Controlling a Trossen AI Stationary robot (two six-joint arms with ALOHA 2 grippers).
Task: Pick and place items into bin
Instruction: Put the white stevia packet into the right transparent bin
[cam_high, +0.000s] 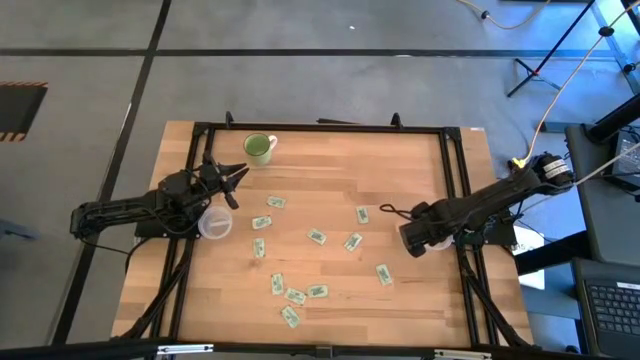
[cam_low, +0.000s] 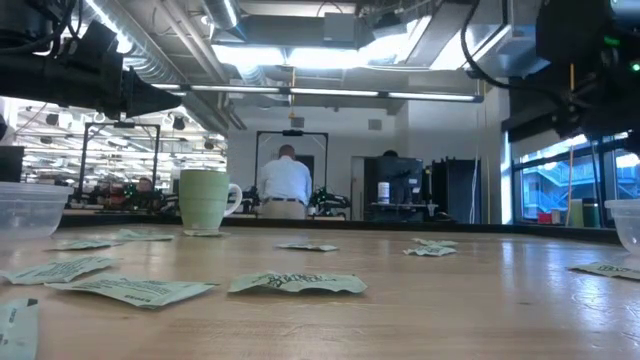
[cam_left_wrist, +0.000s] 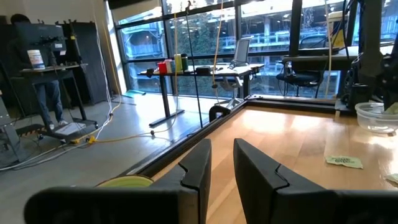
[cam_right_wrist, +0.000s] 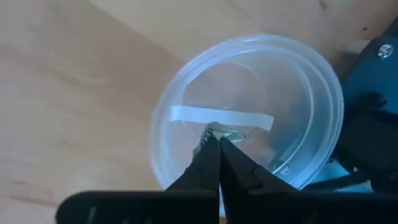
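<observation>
Several light green and white packets (cam_high: 317, 237) lie flat on the wooden table, from its middle toward the near edge; they also show in the low view (cam_low: 297, 283). My right gripper (cam_right_wrist: 219, 140) hangs at the table's right side (cam_high: 425, 240), pointing down over a clear round bin (cam_right_wrist: 311, 118), shut on one packet. My left gripper (cam_high: 237, 186) is open at the table's left, level, pointing toward the far right; in its wrist view (cam_left_wrist: 221, 149) it holds nothing. A second clear bin (cam_high: 214, 222) sits beside it. My right gripper pinches a small green packet (cam_right_wrist: 219, 131) between its two fingertips, coming from above and pointing down. Only a crumpled bit of the packet shows past the tips. It sits inside the rim of the clear bin; whether it touches the bin's floor I cannot tell.
A light green mug (cam_high: 259, 148) stands near the far left corner, just beyond my left gripper. A white strip (cam_right_wrist: 221, 116) lies in the right bin. A black frame (cam_high: 320, 127) runs around the table. People stand in the room beyond the far edge (cam_low: 286, 185).
</observation>
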